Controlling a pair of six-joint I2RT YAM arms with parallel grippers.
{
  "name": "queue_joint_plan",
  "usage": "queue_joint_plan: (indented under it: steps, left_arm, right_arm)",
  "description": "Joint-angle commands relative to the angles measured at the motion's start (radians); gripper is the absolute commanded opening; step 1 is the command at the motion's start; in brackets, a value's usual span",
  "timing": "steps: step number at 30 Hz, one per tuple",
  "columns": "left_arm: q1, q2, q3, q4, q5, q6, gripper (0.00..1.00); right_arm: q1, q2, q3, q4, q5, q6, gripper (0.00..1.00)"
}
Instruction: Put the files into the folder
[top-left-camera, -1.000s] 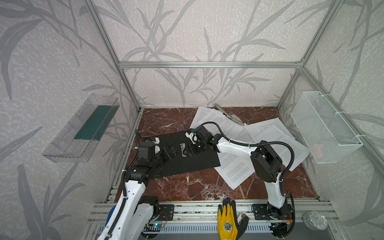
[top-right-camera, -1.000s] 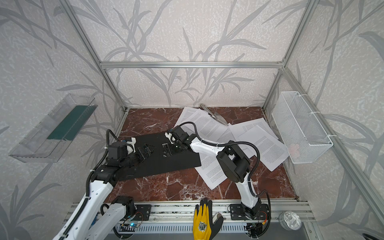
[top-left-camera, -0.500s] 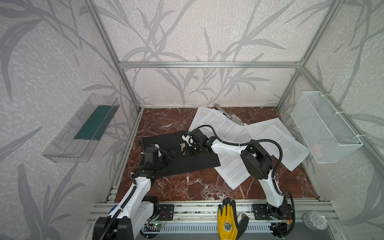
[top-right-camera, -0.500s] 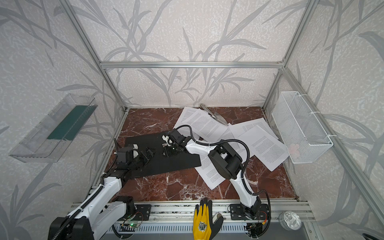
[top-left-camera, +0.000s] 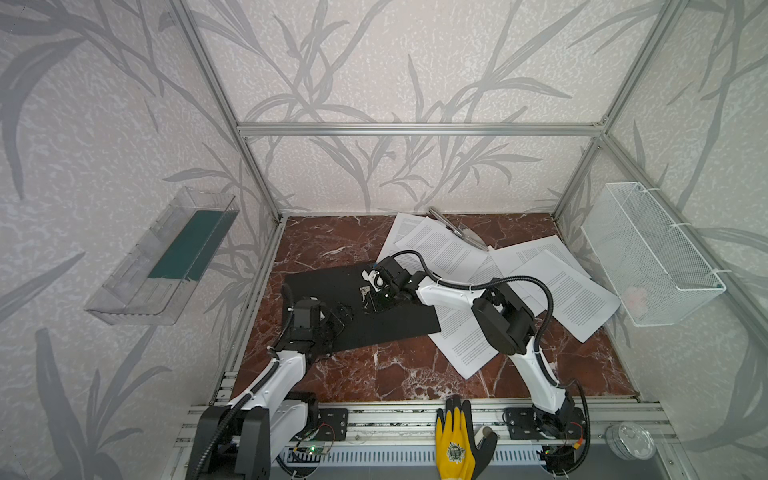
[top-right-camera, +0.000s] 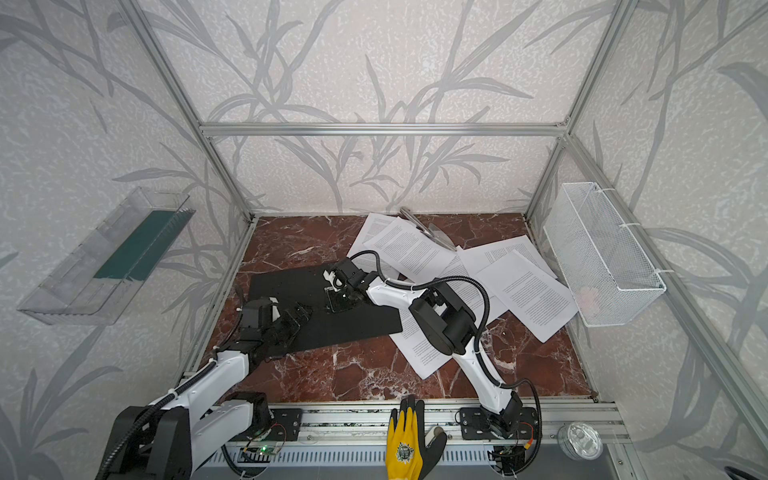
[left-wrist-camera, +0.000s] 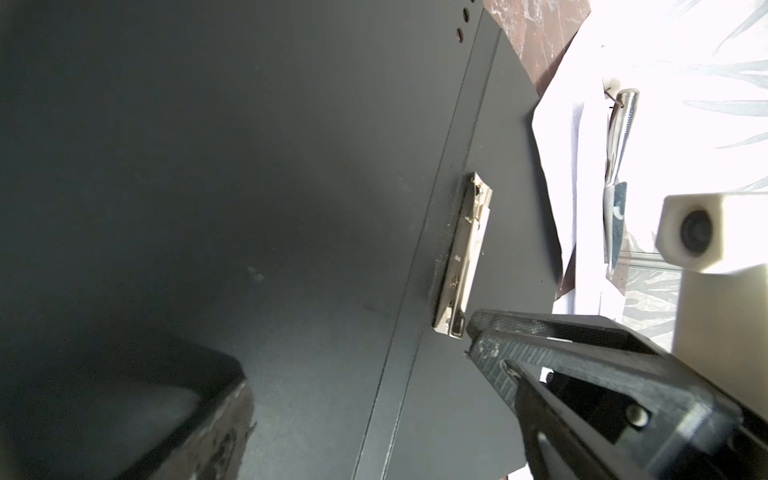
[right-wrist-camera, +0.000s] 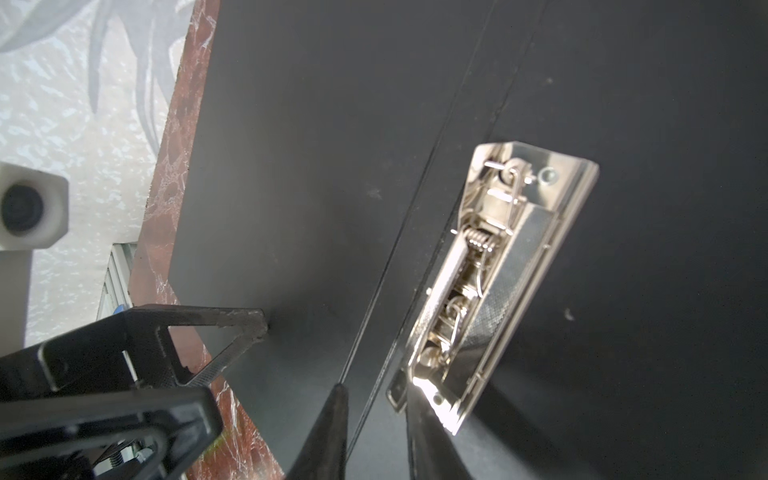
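Note:
The black folder (top-left-camera: 328, 282) (top-right-camera: 291, 286) lies opened flat on the marble floor, its metal clip (top-left-camera: 365, 291) (right-wrist-camera: 498, 270) (left-wrist-camera: 459, 257) beside the spine crease. My right gripper (top-left-camera: 375, 301) (right-wrist-camera: 378, 399) points down at the clip's near end. Its jaws are narrow, and a strip of folder shows between one finger and the clip. My left gripper (top-left-camera: 338, 316) (left-wrist-camera: 374, 415) stands wide open and low over the folder's left leaf, holding nothing. The files (top-left-camera: 444, 249) (top-right-camera: 528, 291), several printed white sheets, lie scattered at the back right. One sheet (top-left-camera: 465, 340) is partly under the folder.
A clear wall tray with a dark green panel (top-left-camera: 187, 245) hangs on the left wall and a white wire basket (top-left-camera: 652, 253) on the right. A shiny slim bar (top-left-camera: 453, 226) lies on the far sheets. A yellow and black glove (top-left-camera: 457, 440) rests on the front rail.
My right gripper has shifted a little left onto the clip's end and its jaws have drawn closer. My left arm has sunk lower, its open gripper sliding slightly toward the front.

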Motion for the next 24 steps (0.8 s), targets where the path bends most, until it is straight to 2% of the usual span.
queue_joint_plan:
  steps: [1, 8, 24]
  left_arm:
    - [0.007, -0.032, -0.016, -0.098, -0.075, 0.043, 0.99]
    - [0.009, -0.097, -0.029, -0.137, -0.106, 0.058, 0.99]
    - [0.01, -0.064, -0.021, -0.138, -0.12, 0.061, 0.99]
  right_arm:
    - [0.002, 0.019, 0.034, -0.044, 0.03, -0.006, 0.27]
    - [0.001, 0.05, 0.04, -0.027, -0.01, 0.018, 0.25]
    - [0.002, 0.046, 0.022, -0.019, -0.002, 0.024, 0.13]
